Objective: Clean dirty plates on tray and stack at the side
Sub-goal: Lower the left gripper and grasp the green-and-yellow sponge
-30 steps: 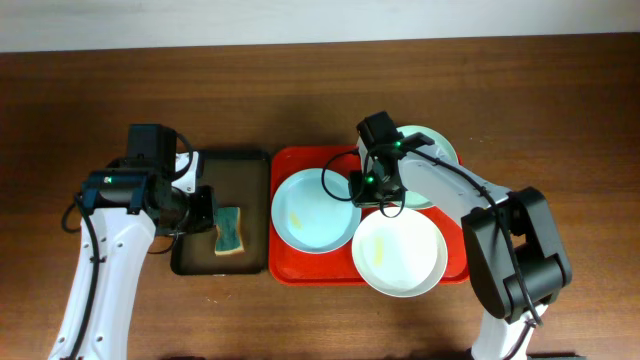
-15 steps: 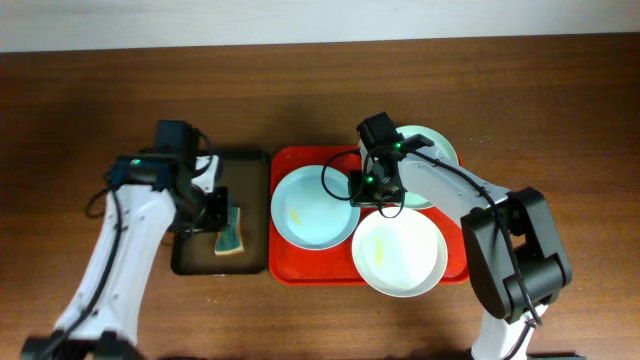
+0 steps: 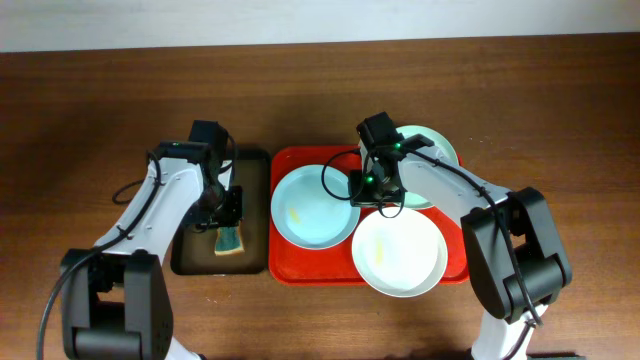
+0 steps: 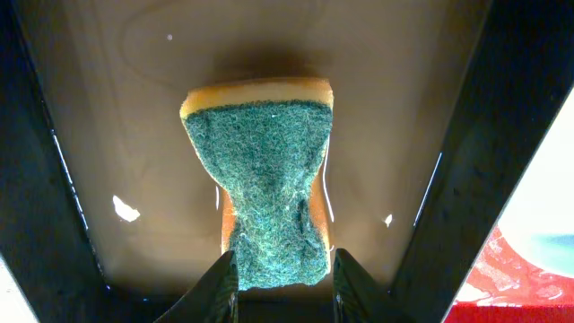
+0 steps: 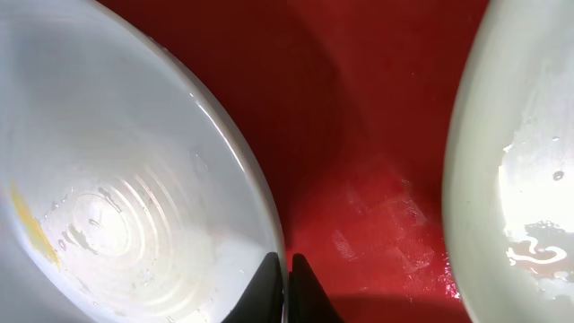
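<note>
The pale blue plate [image 3: 315, 208] with a yellowish smear lies at the left of the red tray [image 3: 300, 272]. The white plate [image 3: 400, 252] lies at the tray's front right, and the pale green plate [image 3: 437, 155] at its back right, partly under the right arm. My right gripper [image 3: 372, 190] is shut on the blue plate's right rim, as the right wrist view [image 5: 288, 278] shows; the blue plate [image 5: 117, 179] rests on the tray [image 5: 377, 108]. My left gripper [image 3: 224, 212] is open, its fingers [image 4: 282, 283] on either side of the near end of a green-and-yellow sponge [image 4: 269, 179].
The sponge [image 3: 229, 238] lies in a narrow black tray [image 3: 190, 260], wet inside [image 4: 134, 108], just left of the red tray. The pale green plate [image 5: 520, 179] lies close to the right of my right gripper. Brown table all round.
My left arm has swung right and forward over the black tray, so its fingers now straddle the sponge. The right arm and the plates have not moved.
</note>
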### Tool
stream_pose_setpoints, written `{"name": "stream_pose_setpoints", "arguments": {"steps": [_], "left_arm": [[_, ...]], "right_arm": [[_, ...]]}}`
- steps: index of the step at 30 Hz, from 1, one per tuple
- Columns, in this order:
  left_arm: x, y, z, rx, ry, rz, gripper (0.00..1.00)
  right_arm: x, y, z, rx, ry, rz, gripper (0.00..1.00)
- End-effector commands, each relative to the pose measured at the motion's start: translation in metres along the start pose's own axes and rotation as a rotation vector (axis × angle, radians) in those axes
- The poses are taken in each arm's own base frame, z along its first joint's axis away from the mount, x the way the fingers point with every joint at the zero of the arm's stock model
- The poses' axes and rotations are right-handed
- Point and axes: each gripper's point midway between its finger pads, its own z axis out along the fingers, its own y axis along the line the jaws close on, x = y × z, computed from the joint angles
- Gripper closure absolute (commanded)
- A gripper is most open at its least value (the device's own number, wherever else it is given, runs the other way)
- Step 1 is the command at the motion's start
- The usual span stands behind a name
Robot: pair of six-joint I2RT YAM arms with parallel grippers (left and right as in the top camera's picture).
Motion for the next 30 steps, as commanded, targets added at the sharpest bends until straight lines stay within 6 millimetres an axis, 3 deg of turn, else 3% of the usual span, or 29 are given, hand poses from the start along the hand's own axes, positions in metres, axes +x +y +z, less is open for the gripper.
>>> {"name": "stream_pose_setpoints", "arguments": {"steps": [1, 8, 17, 24, 28, 29, 30], "left_arm": [[0.0, 0.002, 0.011, -0.013, -0.006, -0.011, 0.65], [0.005, 0.006, 0.037, -0.01, -0.024, -0.02, 0.66], [0.003, 0.018, 0.036, 0.02, -0.023, -0.076, 0.7], [0.002, 0.016, 0.039, 0.03, -0.028, -0.075, 0.66], [0.01, 0.016, 0.055, 0.032, -0.032, -0.071, 0.72], [0.01, 0.016, 0.058, 0.033, -0.034, -0.07, 0.76], [0.01, 0.015, 0.057, 0.038, -0.034, -0.069, 0.86]], "right_arm": [[0.004, -0.003, 0.006, 0.005, 0.017, 0.014, 0.95], [0.004, -0.003, 0.006, 0.008, 0.017, 0.015, 0.95], [0.004, -0.003, 0.006, 0.009, 0.019, 0.015, 0.95], [0.005, -0.003, 0.006, 0.009, 0.02, 0.016, 0.95], [0.005, -0.003, 0.006, 0.009, 0.02, 0.016, 0.95], [0.005, -0.003, 0.006, 0.009, 0.019, 0.015, 0.94], [0.005, -0.003, 0.006, 0.009, 0.02, 0.016, 0.94]]}}
